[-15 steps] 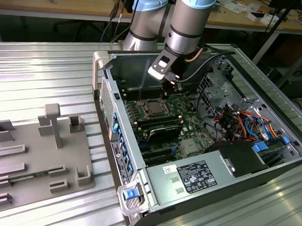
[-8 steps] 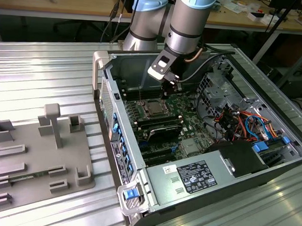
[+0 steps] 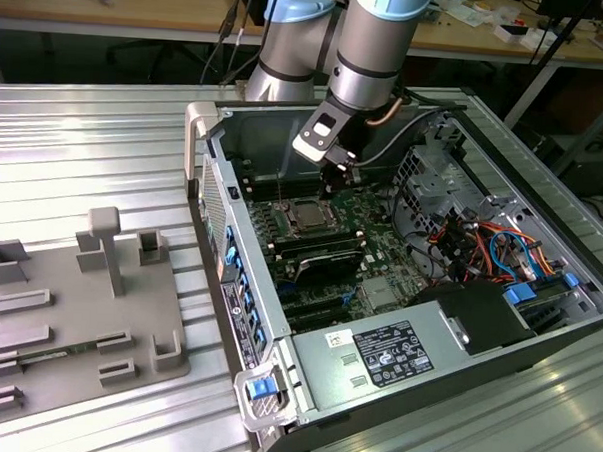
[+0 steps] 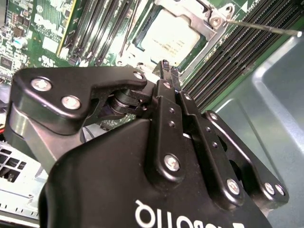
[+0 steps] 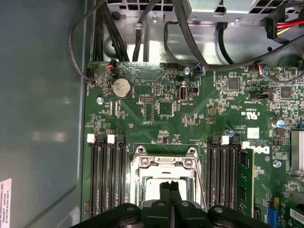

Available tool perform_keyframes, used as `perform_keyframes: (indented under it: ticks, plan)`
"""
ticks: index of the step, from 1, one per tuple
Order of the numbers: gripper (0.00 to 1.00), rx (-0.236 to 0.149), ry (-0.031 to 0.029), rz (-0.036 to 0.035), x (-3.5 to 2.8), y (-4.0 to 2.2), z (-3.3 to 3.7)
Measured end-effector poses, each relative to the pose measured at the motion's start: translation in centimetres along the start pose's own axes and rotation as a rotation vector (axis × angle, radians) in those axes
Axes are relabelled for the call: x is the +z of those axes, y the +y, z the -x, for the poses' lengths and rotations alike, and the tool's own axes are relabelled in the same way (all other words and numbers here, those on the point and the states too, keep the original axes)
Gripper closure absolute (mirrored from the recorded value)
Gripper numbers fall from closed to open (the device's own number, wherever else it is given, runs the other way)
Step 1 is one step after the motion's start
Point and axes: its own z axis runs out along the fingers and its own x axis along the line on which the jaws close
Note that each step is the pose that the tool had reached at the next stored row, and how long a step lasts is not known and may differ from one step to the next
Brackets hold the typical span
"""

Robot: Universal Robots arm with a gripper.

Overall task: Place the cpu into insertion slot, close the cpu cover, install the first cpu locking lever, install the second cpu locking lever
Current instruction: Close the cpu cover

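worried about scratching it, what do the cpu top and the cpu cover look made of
The cpu: seemingly metal, matte silvery-grey top with a soft, even sheen. The cpu cover: likely stamped steel, brighter bare-metal finish with sharp glints along its bent edges.

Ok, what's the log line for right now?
gripper: shut, empty, over cpu | cpu: seated under cpu cover | lever: raised

The silvery square cpu (image 5: 152, 187) lies flat in the insertion slot (image 5: 134, 180). The cpu cover (image 5: 164, 164) is lowered around it. In the exterior view they sit at 10 o'clock on the green board (image 3: 381, 240).
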Motion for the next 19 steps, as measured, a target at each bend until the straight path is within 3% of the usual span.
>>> perform_keyframes:
  ticks: [4, 10, 14, 19]
  plan:
    - [0.89, 0.000, -0.0001, -0.0001, 0.77, -0.87, -0.04]
    - [0.89, -0.001, -0.0002, -0.0001, 1.53, -2.76, -0.12]
    - [0.89, -0.001, 0.0000, 0.0001, 1.84, -3.42, -0.15]
    - [0.89, -0.001, 0.0001, 0.0000, 1.97, -3.61, -0.15]
